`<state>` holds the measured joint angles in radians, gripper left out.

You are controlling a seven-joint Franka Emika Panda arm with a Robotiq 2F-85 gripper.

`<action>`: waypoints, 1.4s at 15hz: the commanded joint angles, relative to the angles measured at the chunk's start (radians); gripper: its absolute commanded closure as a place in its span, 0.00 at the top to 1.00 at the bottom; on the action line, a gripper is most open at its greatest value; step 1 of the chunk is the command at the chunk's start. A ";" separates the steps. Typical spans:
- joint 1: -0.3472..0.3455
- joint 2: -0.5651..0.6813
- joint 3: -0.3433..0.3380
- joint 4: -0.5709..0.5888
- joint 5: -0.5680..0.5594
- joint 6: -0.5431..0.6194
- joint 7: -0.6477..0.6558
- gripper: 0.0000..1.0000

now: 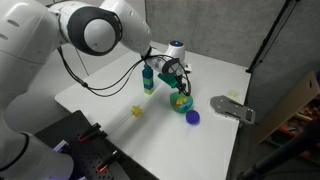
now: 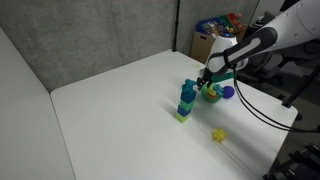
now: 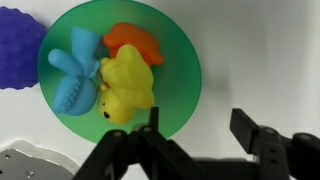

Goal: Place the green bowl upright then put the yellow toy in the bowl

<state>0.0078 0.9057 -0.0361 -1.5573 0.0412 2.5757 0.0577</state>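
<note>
The green bowl point(image 3: 120, 70) stands open side up, and in the wrist view it holds a yellow figure point(image 3: 127, 88), a blue one and an orange one. The bowl also shows in both exterior views point(image 1: 181, 101) point(image 2: 211, 95). My gripper point(image 3: 197, 125) is open and empty just above the bowl; one finger is over its rim, the other over bare table. It shows in both exterior views point(image 1: 179, 88) point(image 2: 208, 84). The yellow toy point(image 1: 138, 111) point(image 2: 218, 133), small and pale, lies alone on the white table, apart from the bowl.
A blue-purple ball point(image 1: 193, 116) point(image 2: 228, 92) point(image 3: 15, 50) rests against the bowl. A tall stack of teal, blue and green toy blocks with a yellow base point(image 1: 148, 78) point(image 2: 186, 100) stands nearby. A grey metal piece point(image 1: 232, 108) point(image 3: 20, 165) lies beyond the ball. The table edges are close.
</note>
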 commanded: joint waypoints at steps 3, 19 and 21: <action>-0.095 -0.126 0.097 -0.073 0.083 -0.158 -0.072 1.00; -0.187 -0.331 0.203 -0.446 0.285 -0.216 -0.405 1.00; -0.192 -0.336 0.222 -0.485 0.311 -0.207 -0.460 1.00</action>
<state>-0.1547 0.6160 0.1473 -1.9587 0.3082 2.3434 -0.3175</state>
